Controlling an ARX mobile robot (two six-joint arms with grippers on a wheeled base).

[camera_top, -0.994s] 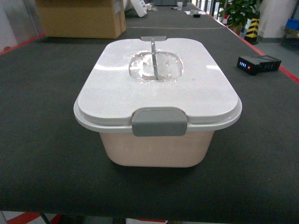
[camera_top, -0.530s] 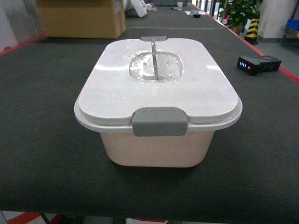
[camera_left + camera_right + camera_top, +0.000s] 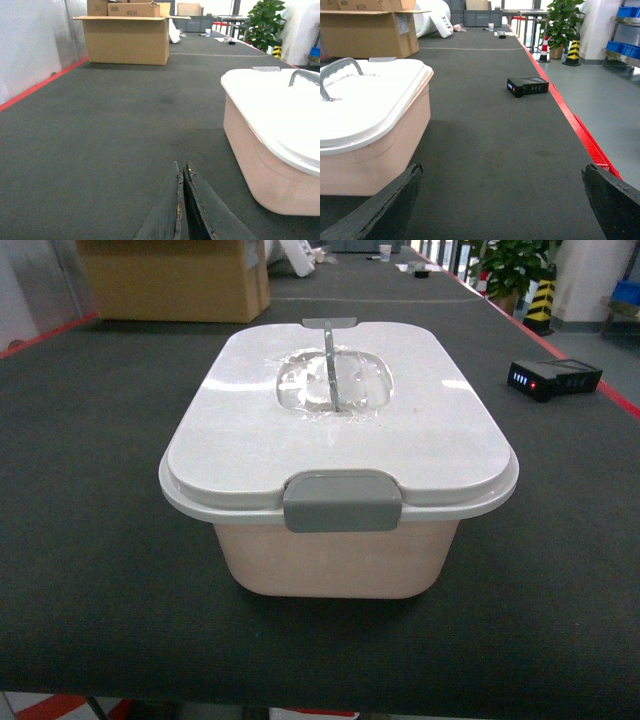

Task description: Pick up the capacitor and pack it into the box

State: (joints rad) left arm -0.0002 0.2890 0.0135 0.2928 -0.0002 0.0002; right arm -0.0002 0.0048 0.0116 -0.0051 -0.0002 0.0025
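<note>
**Closed box on the table, both pincers empty**

From the head camera we see the box (image 3: pixel 338 490) standing in the middle of the dark table (image 3: pixel 90 540), its white lid (image 3: pixel 250 430) shut flat on the whitish rim. The grey latch (image 3: pixel 342 501) sits down over the near edge, and the thin grey handle (image 3: pixel 331 365) runs across a clear hollow in the lid's middle. A small black device (image 3: pixel 553 378) with lit dots lies well apart to the right, near the red table edge. A cardboard carton (image 3: pixel 175 278) stands far back on the left. Neither pincer shows in this view, and we cannot find the capacitor in any view.

From the left wrist camera we see the left pincer (image 3: pixel 183 200) low over the table, its two dark fingers pressed together with nothing between them. The box stands to its right, apart from it, lid on. The carton sits at the far end, flaps open.

From the right wrist camera we see the right pincer (image 3: pixel 502 200) spread wide, one finger (image 3: pixel 380 207) at the lower left and the other at the lower right, bare table between them. The box lies to the left, near the left finger but not touching. The black device rests farther ahead by the red edge, and a potted plant (image 3: pixel 563 20) stands beyond it.
</note>
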